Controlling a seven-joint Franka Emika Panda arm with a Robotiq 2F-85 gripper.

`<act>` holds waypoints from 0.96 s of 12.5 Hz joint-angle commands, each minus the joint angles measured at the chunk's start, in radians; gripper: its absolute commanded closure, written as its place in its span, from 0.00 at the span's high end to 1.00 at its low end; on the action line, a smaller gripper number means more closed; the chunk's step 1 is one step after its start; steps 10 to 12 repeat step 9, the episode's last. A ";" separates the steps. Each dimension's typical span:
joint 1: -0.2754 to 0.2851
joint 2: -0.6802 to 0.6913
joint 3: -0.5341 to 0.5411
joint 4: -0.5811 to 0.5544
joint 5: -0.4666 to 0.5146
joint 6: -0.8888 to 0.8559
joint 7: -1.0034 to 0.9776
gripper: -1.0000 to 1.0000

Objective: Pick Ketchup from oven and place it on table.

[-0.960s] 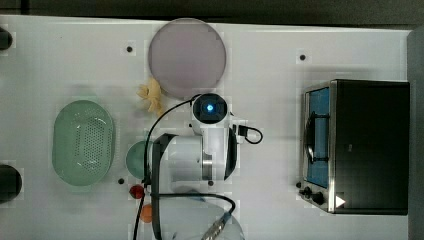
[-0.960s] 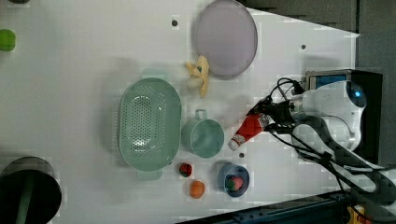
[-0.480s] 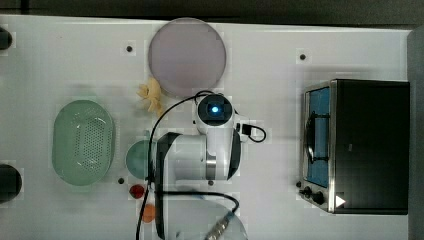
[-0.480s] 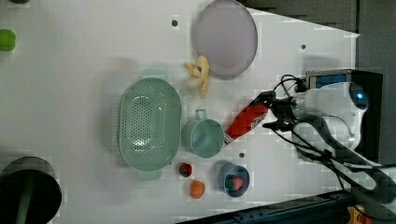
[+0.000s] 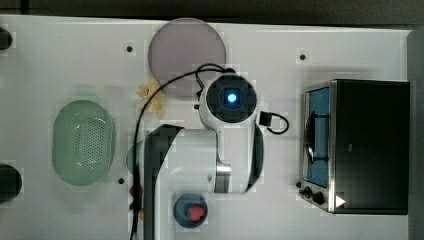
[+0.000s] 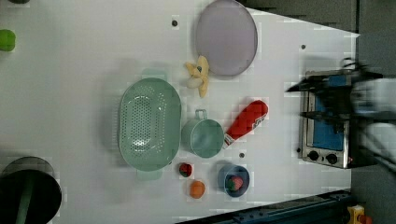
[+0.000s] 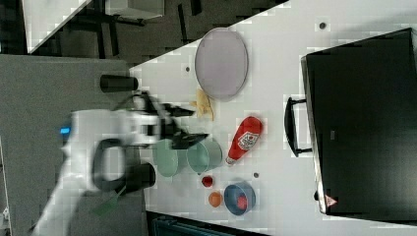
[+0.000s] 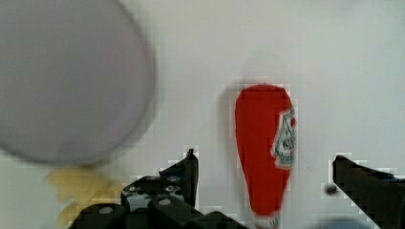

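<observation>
One bottle, the ketchup (image 6: 245, 121), lies on its side on the table (image 6: 70, 70), just beside the green cup (image 6: 202, 136) and well apart from the oven (image 6: 327, 119). The gripper (image 8: 265, 181) hangs above it with its fingers spread wide, holding nothing; the bottle sits between them, untouched. The placement looks complete, so a good finish is a straight vertical retreat, fingers kept wide to avoid nudging the bottle into a roll. Open tabletop lies between the bottle and the oven. The purple plate (image 6: 226, 37), the banana peel (image 6: 198, 79) and the cup crowd the other sides, so sideways sweeps there carry risk.
</observation>
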 commanded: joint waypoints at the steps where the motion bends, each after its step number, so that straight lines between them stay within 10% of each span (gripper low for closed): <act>1: -0.005 -0.135 0.009 0.202 -0.003 -0.199 0.054 1.00; 6: -0.006 -0.172 0.003 0.414 -0.007 -0.587 0.054 1.00; 12: -0.007 -0.173 0.000 0.428 -0.007 -0.603 0.054 1.00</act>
